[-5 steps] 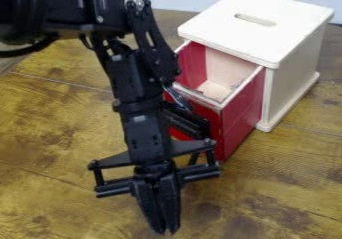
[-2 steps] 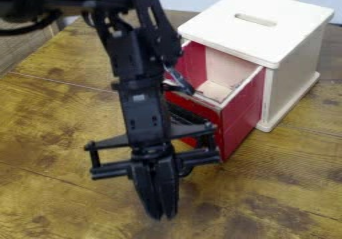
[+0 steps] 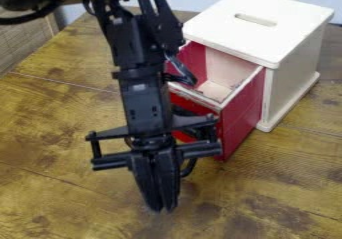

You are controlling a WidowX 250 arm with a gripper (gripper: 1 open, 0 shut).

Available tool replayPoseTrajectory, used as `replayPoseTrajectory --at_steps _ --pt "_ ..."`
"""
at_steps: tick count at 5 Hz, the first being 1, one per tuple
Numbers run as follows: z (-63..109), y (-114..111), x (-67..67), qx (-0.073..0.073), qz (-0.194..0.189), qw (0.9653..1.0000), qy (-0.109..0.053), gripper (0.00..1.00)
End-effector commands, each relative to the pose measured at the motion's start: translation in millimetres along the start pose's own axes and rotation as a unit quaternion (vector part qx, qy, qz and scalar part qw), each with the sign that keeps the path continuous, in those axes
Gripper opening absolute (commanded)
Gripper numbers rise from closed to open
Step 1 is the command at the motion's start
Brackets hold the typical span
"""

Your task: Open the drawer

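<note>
While the drawer (image 3: 221, 101) is seen already pulled part-way out of the cream-white cabinet (image 3: 274, 53), its pinkish inner walls and a small pale object (image 3: 214, 88) inside are exposed, so the task is judged largely done, though not certainly to full travel. The drawer is located up and to the right of the gripper (image 3: 159, 195) in the camera view, with its red front face turned toward the lower left. Its slide axis is read as running from the cabinet at upper right toward the lower left, so any further pull would have to be made along that line, toward the gripper's side. The gripper is pointed steeply down at the wooden table (image 3: 54, 133), fingers pinched together with nothing seen between them; no hold on the drawer is visible. The black loop handle cannot be told apart from the dark arm and crossbar in front of the drawer face, so contact there cannot be confirmed. Only one arm is present, so no nearer-hand choice arises. Against the earlier frames, the drawer opening is unchanged, while the arm is shown raised slightly; the fingers were just as tightly closed then.
</note>
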State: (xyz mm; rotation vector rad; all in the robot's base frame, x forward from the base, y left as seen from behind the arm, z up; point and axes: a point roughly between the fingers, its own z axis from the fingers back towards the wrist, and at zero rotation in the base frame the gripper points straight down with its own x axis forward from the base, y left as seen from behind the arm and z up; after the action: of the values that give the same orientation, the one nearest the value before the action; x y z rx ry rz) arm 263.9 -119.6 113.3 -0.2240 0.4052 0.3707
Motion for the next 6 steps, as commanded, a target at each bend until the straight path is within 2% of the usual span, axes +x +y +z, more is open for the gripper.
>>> replayPoseTrajectory --at_steps 1,2,3,4,5,6 --pt "11.4 12 2.5 -0.027 0.019 0.9992 -0.021 0.00" --pt "21.1 10 -2.3 -0.020 0.000 0.9997 -0.016 0.00" --pt "29.4 7 -4.1 -0.012 -0.017 0.9997 -0.010 1.00" --pt "40.5 3 -11.7 -0.003 -0.042 0.9991 -0.002 0.00" --pt "42.8 10 -7.5 0.007 -0.066 0.9978 0.008 0.00" --pt "43.1 15 1.9 0.017 -0.083 0.9963 0.014 1.00"
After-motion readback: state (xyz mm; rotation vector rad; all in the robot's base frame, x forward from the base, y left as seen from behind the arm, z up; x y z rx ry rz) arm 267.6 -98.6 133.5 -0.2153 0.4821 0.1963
